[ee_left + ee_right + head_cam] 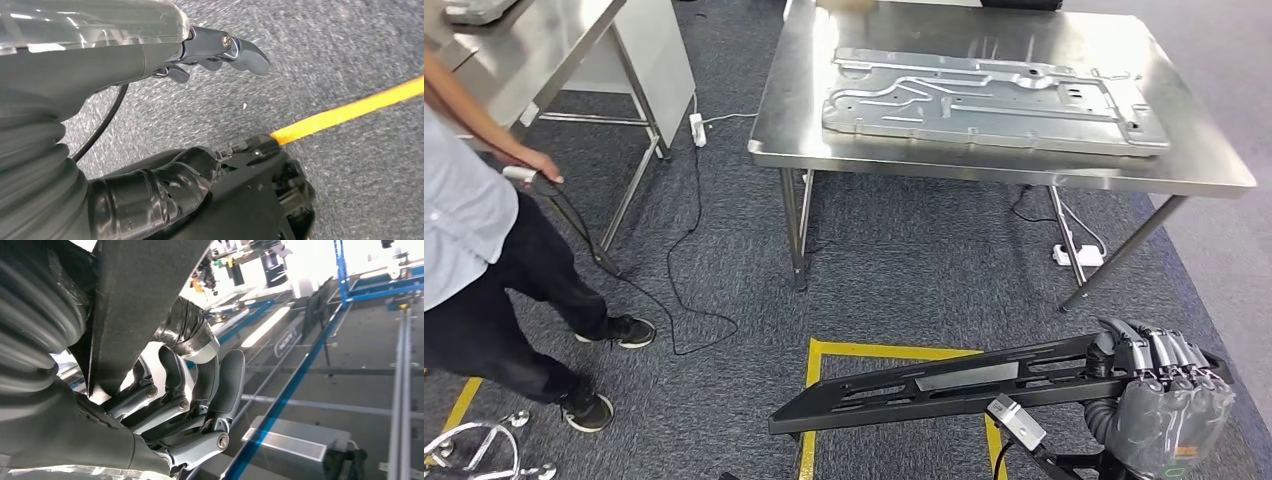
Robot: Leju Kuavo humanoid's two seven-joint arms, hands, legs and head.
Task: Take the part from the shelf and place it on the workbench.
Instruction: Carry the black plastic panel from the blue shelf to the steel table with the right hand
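My right hand [1169, 400] grips one end of a long, flat black part [944, 385], low at the right of the head view. The part reaches leftward, roughly level, above the carpet. In the right wrist view the fingers [200, 395] curl around the dark part [135, 305]. The steel workbench [824, 70] stands ahead, well beyond the part, with a large silver stamped panel [984, 100] lying on it. My left hand [215, 47] hangs over the carpet with nothing in it, fingers loosely extended.
A person [474, 230] stands at the left, holding a cabled handle [534, 180]. A second steel table [544, 50] is at the far left. Cables and power strips [696, 128] [1079, 255] lie on the carpet. Yellow tape [864, 350] marks the floor before me.
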